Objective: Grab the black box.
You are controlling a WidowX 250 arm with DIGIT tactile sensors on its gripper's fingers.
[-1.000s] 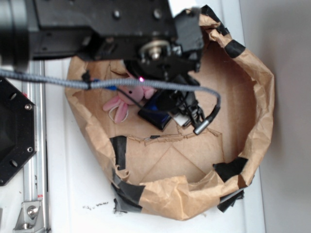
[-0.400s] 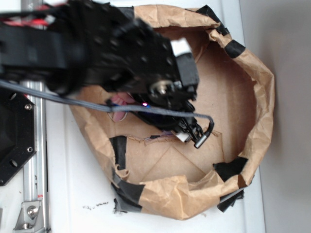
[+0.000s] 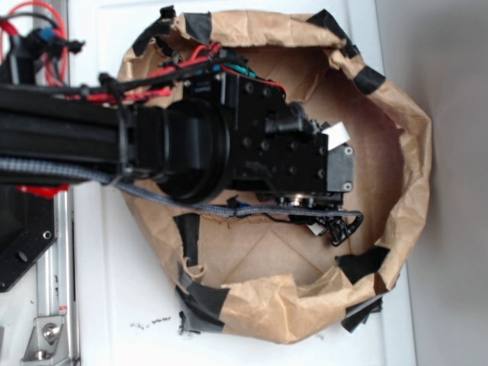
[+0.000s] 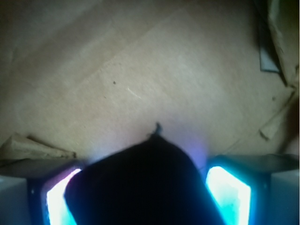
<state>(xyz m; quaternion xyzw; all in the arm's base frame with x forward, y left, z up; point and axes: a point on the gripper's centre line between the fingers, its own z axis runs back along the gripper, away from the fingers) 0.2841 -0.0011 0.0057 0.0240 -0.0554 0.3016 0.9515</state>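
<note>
In the wrist view the black box (image 4: pixel 140 185) fills the space between my glowing cyan finger pads (image 4: pixel 228 187), dark and blurred, with its top edge pointing at the brown cardboard floor (image 4: pixel 140 70). My gripper (image 4: pixel 145 192) is shut on the box, which touches the left pad and lies close against the right one. In the exterior view my arm (image 3: pixel 252 149) lies across the paper bag (image 3: pixel 415 152) and covers the box and part of the gripper.
The crumpled brown paper bag rim rings the work area, patched with black tape (image 3: pixel 187 236). A grey cable (image 3: pixel 347 225) loops under the wrist. A black hexagonal plate (image 3: pixel 23 236) and a metal rail (image 3: pixel 53 305) sit at the left, outside the bag.
The arm has swung down across the bag, now hiding the pink bunny and the box. The wrist and its cable loop have shifted right and lower.
</note>
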